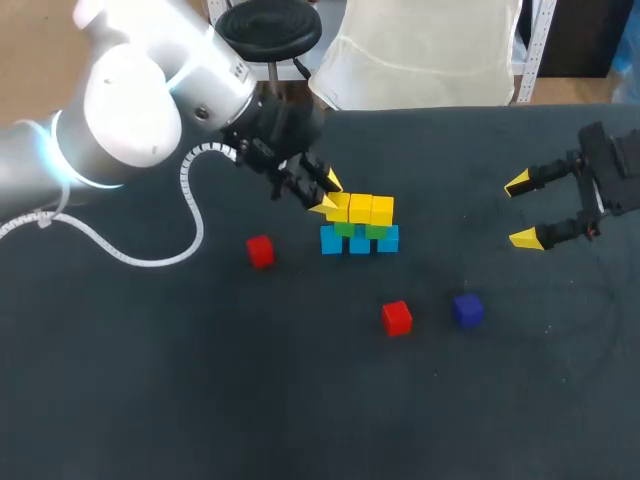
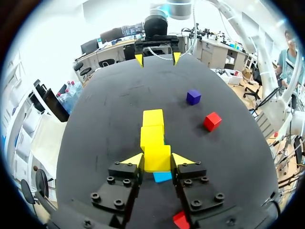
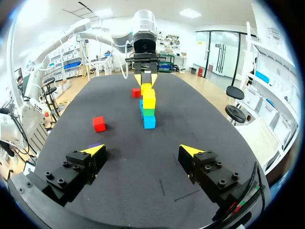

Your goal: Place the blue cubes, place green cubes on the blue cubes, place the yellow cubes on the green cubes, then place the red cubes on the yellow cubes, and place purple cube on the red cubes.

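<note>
A stack stands mid-table: three blue cubes [image 1: 360, 243] at the bottom, two green cubes [image 1: 377, 231] on them, and three yellow cubes [image 1: 382, 210] on top. My left gripper [image 1: 325, 195] is shut on the yellow cube [image 2: 157, 158] at the stack's left end, one fingertip on each side, with a blue cube [image 2: 163, 177] showing underneath. Two red cubes [image 1: 260, 250] [image 1: 397, 317] and a purple cube [image 1: 467, 309] lie loose on the table. My right gripper [image 1: 528, 210] stands open at the right, well away from the stack [image 3: 149, 107], with nothing between its fingers.
The dark table [image 1: 150, 380] is bare in front and at the left. A white cable [image 1: 190, 215] from my left arm curls over the table left of the stack. The purple cube [image 3: 94, 145] sits well clear of my right gripper [image 3: 143, 152].
</note>
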Robot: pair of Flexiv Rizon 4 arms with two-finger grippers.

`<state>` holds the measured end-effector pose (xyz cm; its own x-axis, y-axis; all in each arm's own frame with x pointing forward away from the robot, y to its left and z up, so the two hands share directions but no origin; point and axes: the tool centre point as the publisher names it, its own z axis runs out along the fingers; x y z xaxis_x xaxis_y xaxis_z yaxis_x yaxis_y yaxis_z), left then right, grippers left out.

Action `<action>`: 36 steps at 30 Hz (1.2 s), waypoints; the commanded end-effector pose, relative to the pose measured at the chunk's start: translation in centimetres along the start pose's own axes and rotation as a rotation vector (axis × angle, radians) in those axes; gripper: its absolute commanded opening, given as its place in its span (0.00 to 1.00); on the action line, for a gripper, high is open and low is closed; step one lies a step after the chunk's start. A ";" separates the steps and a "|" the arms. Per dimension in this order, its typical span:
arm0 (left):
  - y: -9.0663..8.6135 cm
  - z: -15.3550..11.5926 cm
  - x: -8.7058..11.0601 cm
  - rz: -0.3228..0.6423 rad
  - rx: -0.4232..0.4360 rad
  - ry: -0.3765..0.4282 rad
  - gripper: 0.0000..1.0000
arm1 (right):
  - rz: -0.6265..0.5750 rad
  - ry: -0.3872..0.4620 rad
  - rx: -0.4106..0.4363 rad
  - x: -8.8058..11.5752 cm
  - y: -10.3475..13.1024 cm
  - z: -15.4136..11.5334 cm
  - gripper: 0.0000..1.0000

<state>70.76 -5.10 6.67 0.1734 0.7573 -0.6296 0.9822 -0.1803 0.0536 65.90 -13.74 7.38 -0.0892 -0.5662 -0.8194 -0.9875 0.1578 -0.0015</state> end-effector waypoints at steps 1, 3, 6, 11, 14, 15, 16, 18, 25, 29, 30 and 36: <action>0.2 0.0 0.0 -0.001 0.007 0.005 0.00 | -0.001 -0.002 -0.002 0.1 -0.1 0.1 1.00; 0.2 0.1 0.1 -0.002 0.008 0.005 0.00 | -0.001 -0.002 -0.002 0.1 -0.1 0.1 1.00; 0.3 0.1 0.1 -0.002 0.009 0.004 0.00 | -0.001 -0.002 -0.002 0.1 -0.1 0.1 1.00; 0.4 0.2 0.1 -0.001 0.009 0.005 0.00 | -0.001 -0.002 -0.002 0.1 -0.1 0.1 1.00; 0.5 0.2 0.1 -0.001 0.008 0.005 0.00 | -0.001 -0.002 -0.002 0.1 -0.1 0.1 1.00; 0.5 0.2 0.1 -0.001 0.007 0.004 0.00 | -0.001 -0.002 -0.002 0.1 -0.1 0.1 1.00; 0.6 0.2 0.1 -0.001 0.007 0.004 0.00 | -0.001 -0.002 -0.002 0.1 -0.1 0.1 1.00; 0.7 0.2 0.2 -0.001 0.007 0.005 0.00 | -0.001 -0.002 -0.002 0.1 -0.1 0.1 1.00; 0.7 0.3 0.3 -0.001 0.011 0.007 0.00 | -0.001 -0.002 -0.002 0.1 -0.1 0.1 1.00; 0.7 0.4 0.3 -0.002 0.015 0.007 0.00 | -0.001 -0.002 -0.002 0.1 -0.1 0.1 1.00; 0.7 0.5 0.3 -0.002 0.015 0.007 0.00 | -0.001 -0.002 -0.002 0.1 -0.1 0.1 1.00; 0.7 0.5 0.3 -0.002 0.017 0.006 0.00 | -0.001 -0.002 -0.002 0.1 -0.1 0.1 1.00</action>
<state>71.26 -5.30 6.16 0.1704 0.7603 -0.6268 0.9819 -0.1846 0.0431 65.90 -13.74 7.38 -0.0892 -0.5662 -0.8195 -0.9875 0.1578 -0.0015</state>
